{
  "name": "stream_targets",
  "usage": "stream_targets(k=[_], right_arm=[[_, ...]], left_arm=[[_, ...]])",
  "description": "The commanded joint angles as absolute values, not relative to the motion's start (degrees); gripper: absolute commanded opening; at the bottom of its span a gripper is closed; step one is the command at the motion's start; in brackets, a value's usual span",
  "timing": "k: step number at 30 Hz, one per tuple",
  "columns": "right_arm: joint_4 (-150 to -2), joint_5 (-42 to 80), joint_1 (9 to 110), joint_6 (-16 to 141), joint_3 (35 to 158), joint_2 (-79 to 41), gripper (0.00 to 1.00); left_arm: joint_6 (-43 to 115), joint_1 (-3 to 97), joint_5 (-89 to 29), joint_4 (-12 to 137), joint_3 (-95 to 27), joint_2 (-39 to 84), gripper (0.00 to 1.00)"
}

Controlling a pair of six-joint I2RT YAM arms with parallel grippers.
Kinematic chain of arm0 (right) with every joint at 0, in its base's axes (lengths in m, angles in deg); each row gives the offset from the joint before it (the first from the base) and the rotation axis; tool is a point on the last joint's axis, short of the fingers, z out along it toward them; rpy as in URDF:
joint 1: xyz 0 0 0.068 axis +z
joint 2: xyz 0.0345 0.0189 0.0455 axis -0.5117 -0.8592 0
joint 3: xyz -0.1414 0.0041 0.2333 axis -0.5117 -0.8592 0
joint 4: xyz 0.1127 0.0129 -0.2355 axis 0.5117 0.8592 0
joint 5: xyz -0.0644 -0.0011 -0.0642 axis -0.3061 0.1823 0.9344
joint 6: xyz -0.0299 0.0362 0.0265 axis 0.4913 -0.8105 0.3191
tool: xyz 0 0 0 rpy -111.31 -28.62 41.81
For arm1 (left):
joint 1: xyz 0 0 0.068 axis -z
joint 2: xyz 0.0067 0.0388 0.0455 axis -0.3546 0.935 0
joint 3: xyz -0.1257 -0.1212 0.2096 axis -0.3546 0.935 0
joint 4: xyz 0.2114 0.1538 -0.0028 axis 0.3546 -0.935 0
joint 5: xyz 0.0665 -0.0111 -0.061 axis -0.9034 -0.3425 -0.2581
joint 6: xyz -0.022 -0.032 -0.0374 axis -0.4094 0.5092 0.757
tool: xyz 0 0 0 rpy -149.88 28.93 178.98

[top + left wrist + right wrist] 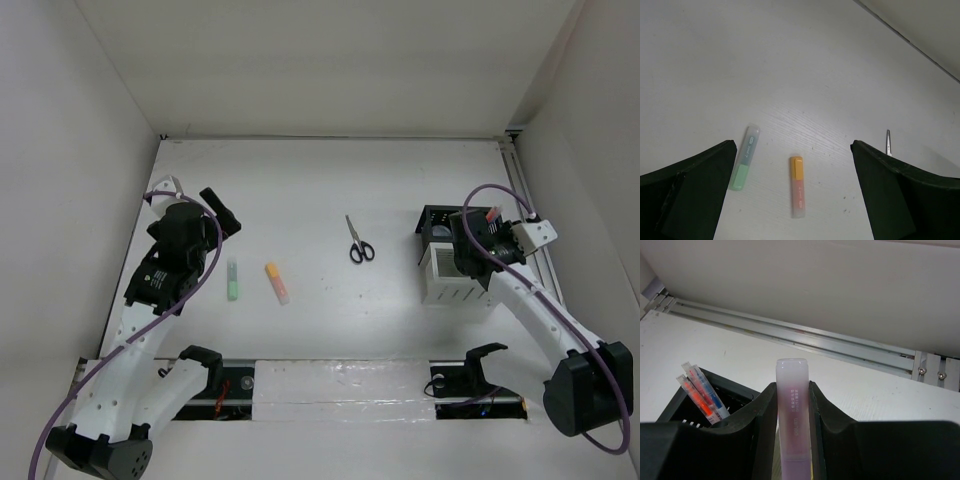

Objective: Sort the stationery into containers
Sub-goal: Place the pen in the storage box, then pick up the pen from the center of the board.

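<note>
Over by the right edge of the table (330,180), the right gripper (792,386) is clenched on the purple marker (792,371). Both fingers press its sides, and the stubby barrel stands upright with its capped end poking up above them. It hangs right at the organizer (440,275), whose black part sits toward the far edge and whose white slatted part sits toward the near edge. Which compartment lies under the marker I cannot tell, as the fingers block the view down.

In the wrist view, the black compartment (735,386) beside the fingers holds three thin pens leaning together: two red pens (696,397) and a blue pen (707,390), tips sticking out over the rim.

On the left side of the table, the left gripper (792,146) is spread wide and holds nothing, hovering above the surface. Framed between its fingers lie two markers, both flat on the tabletop. The green marker (744,162) lies nearer the left edge. The orange marker (797,186) is just beside it but apart from it, with bare table between them. From above, both sit left of centre and somewhat closer to the near edge than the far one.

The scissors (357,242) lie closed about mid-table, black handles toward the near edge and blades pointing to the far edge — well apart from both the markers and the organizer. Only the blade tip peeks past the left gripper's finger in the wrist view.
</note>
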State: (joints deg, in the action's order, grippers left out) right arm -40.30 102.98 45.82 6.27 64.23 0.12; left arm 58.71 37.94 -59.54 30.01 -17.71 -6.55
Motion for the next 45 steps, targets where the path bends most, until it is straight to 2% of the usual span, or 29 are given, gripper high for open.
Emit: stream_targets(k=[1,3,8,13,16,17,18,20,23,27,31,35,37,42,45], right_arm=[[-38.89,102.9,45.54,6.32,66.67,0.31,0.31],[-41.44,102.89,45.54,8.79,66.67,0.31,0.38],[-43.81,102.36,45.54,10.9,66.14,0.83,0.38],[-43.29,101.83,46.15,10.91,66.14,0.31,0.66],[-47.39,99.83,47.73,15.37,66.14,2.5,0.74],[-49.68,98.94,48.61,18.09,66.14,3.55,0.74],[-52.75,97.63,49.49,25.86,66.14,6.26,0.76],[-64.25,91.33,52.64,35.21,64.92,9.87,1.0],[-73.23,78.77,55.9,44.21,64.38,15.68,1.0],[-71.33,66.55,60.63,48.51,69.91,12.19,1.0],[-67.37,56.32,69.95,50.28,80.96,-1.51,1.0],[-62.99,55.6,81.29,49.67,92.13,-22.3,0.99],[-61.14,54.12,85.5,48.09,96.27,-28.32,0.99],[-61.13,51.39,92.11,48.08,106.73,-42.9,0.98],[-57.98,48.4,93.35,49.4,113.48,-49.07,0.92]], left_arm=[[57.37,38.08,-59.33,31.99,-17.31,-7.28,0.99],[57.37,38.08,-59.33,31.99,-17.31,-7.28,0.99],[57.37,38.08,-59.33,31.99,-17.31,-7.28,0.99],[57.37,38.08,-59.33,31.99,-17.31,-7.28,0.99],[57.37,38.08,-58.8,31.99,-17.31,-7.28,0.99],[57.37,38.08,-58.8,32.51,-17.31,-7.28,0.99],[57.37,38.08,-58.8,32.52,-17.31,-7.28,0.99],[57.37,38.08,-59.5,32.52,-17.31,-7.28,0.99],[57.98,38.08,-61.69,31.81,-17.31,-7.28,0.99],[63.42,38.08,-70.56,26.9,-18.54,-6.67,0.99],[68.69,34.92,-74.78,23.2,-20.38,-5.53,0.99],[73.45,33.08,-79.89,19.24,-22.32,-5.26,0.99],[74.94,32.54,-82.26,17.14,-22.32,-6.49,0.99],[75.03,32.54,-82.27,18.19,-21.27,-9.57,0.99],[74.51,32.54,-82.27,18.19,-21.27,-9.57,0.99]])
